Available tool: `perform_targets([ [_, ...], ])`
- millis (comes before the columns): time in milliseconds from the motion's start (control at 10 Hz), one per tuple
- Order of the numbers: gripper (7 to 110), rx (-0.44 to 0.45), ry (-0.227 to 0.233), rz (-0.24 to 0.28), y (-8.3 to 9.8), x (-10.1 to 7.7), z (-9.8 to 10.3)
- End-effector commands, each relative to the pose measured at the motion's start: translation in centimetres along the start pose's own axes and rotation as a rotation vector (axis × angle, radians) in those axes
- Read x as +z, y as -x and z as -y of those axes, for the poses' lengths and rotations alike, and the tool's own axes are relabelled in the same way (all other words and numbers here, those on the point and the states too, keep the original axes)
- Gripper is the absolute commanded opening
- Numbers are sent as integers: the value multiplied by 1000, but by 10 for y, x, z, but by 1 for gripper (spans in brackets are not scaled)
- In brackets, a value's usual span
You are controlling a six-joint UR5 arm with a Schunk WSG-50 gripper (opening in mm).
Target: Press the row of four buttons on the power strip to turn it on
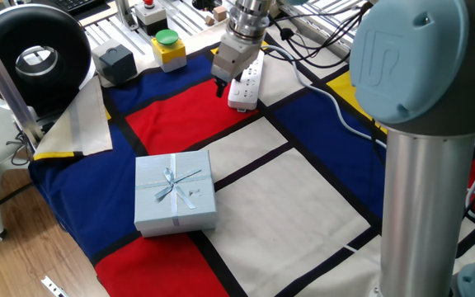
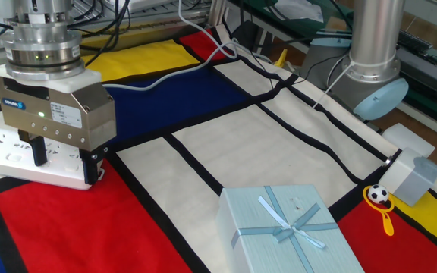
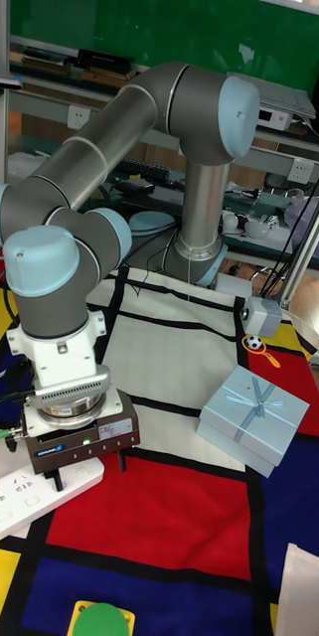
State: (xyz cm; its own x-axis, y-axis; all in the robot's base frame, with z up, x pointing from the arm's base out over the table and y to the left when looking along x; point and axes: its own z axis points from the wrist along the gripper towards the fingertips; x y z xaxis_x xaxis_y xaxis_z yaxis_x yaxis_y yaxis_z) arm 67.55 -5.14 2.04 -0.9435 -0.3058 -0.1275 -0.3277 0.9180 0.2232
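The white power strip (image 1: pixel 247 81) lies on the checked cloth at the back, and its end (image 2: pixel 6 155) sticks out right of my gripper. My gripper (image 2: pixel 64 162) hangs low over the strip's near end. It is open, with a clear gap between its two black fingers (image 2: pixel 39 150). One finger stands above the strip's top face, the other at the strip's near edge. The tall fixed view shows the gripper (image 3: pixel 87 469) just over the strip (image 3: pixel 25 494). I cannot make out the four buttons; the gripper body covers part of the strip.
A pale blue gift box (image 1: pixel 175 191) sits on the cloth in front. A yellow box with a green round button (image 1: pixel 168 47) and a black box (image 1: pixel 114 62) stand at the back left. The strip's white cable (image 2: pixel 203 57) runs off behind.
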Motion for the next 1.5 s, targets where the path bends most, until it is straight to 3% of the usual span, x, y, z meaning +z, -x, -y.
perform_targets([
  [0, 88, 5, 5, 7, 1, 0, 1],
  [300, 88, 5, 3, -5, -2, -11, 0],
  [500, 88, 3, 27, -5, -1, -21, -5],
  [1000, 88, -37, 31, -10, 3, -25, -7],
  [1300, 88, -59, 19, -18, 1, -25, -4],
  [1400, 88, -52, -4, -26, -1, -25, 2],
])
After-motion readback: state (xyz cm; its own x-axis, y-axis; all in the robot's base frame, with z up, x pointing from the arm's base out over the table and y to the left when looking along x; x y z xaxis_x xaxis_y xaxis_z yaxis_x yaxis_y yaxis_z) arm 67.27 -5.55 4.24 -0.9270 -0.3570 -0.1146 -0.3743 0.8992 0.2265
